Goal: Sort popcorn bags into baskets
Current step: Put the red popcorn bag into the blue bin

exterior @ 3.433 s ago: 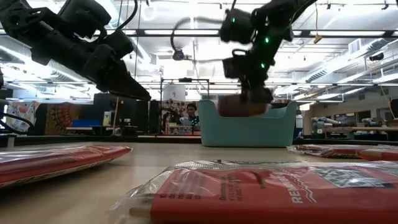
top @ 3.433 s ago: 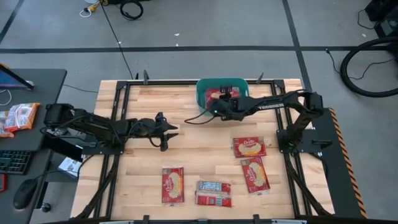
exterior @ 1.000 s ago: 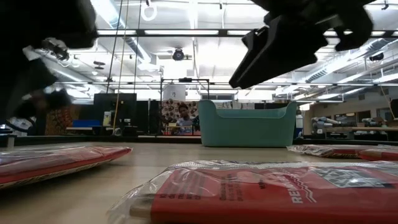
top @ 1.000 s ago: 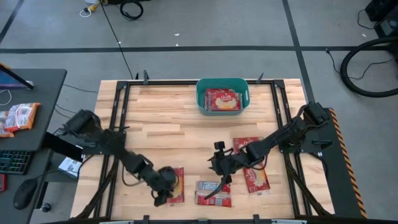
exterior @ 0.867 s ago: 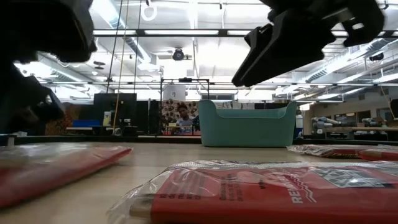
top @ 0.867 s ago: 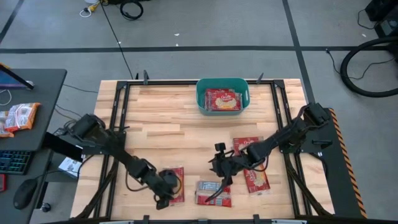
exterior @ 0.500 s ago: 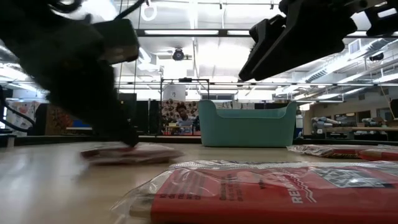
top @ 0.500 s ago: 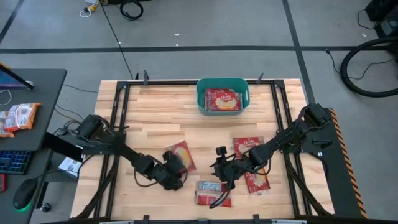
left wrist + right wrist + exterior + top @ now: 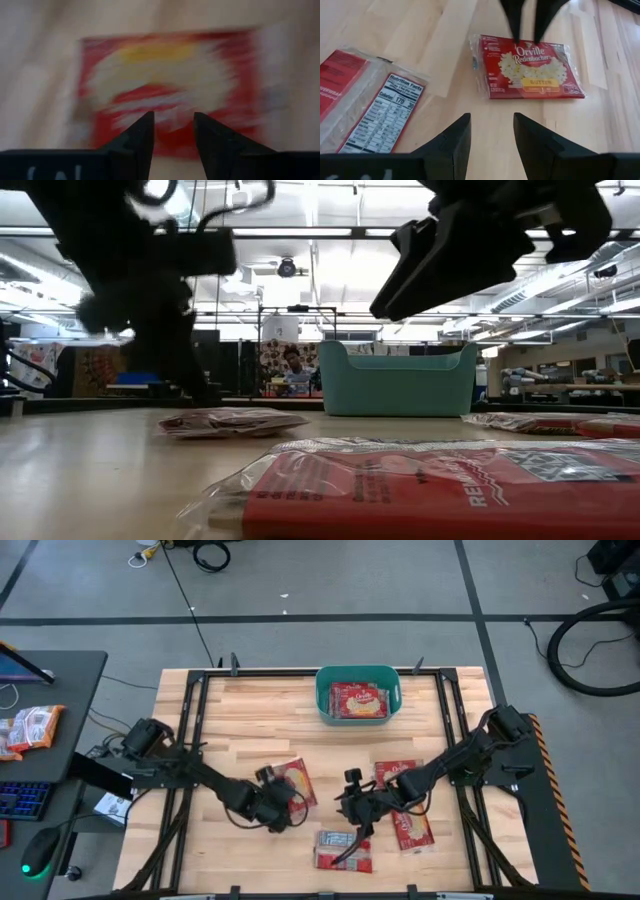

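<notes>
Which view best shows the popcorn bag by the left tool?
The right wrist view: that popcorn bag lies flat, label readable, with the left tool at its edge. The high view shows it small; the low view shows it edge-on; the left wrist view shows it blurred.

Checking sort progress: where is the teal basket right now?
In the high view the teal basket sits at the middle of the table's far edge, a popcorn bag inside it, well away from both grippers.

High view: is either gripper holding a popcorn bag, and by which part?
Right gripper: open, nothing held. Left gripper is at one edge of a popcorn bag lying flat on the table; a grip cannot be told.
</notes>
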Robot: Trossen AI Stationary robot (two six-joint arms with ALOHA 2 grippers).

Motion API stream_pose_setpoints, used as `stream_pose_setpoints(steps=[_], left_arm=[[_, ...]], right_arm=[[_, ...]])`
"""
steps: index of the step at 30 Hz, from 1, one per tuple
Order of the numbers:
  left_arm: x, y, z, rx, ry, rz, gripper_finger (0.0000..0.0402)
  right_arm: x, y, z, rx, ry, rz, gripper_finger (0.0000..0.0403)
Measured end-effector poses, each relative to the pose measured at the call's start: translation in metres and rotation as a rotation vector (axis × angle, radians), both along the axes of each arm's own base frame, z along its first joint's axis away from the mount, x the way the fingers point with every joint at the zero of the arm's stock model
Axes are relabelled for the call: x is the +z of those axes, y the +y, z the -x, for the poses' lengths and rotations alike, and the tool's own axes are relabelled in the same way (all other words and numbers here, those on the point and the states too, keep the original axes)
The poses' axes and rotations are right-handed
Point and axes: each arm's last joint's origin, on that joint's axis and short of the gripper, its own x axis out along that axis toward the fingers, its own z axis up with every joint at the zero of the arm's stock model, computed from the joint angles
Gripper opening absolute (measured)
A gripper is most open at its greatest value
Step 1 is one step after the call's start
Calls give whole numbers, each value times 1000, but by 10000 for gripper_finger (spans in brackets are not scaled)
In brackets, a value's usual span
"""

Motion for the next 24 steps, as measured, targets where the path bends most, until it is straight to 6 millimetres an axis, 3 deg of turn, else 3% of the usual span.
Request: stream_pose_setpoints(steps=[6, 11, 24], left_arm=[[-10, 14, 7, 47, 18, -113, 141], [-24, 18, 14, 45, 17, 6, 141], [-29, -7, 29, 17, 21, 76, 141]], right_arm=[[-1, -10, -5, -4, 1, 15, 153], [-12, -17, -17, 16, -11, 65, 153], [-53, -31, -61, 160, 42, 353, 153]])
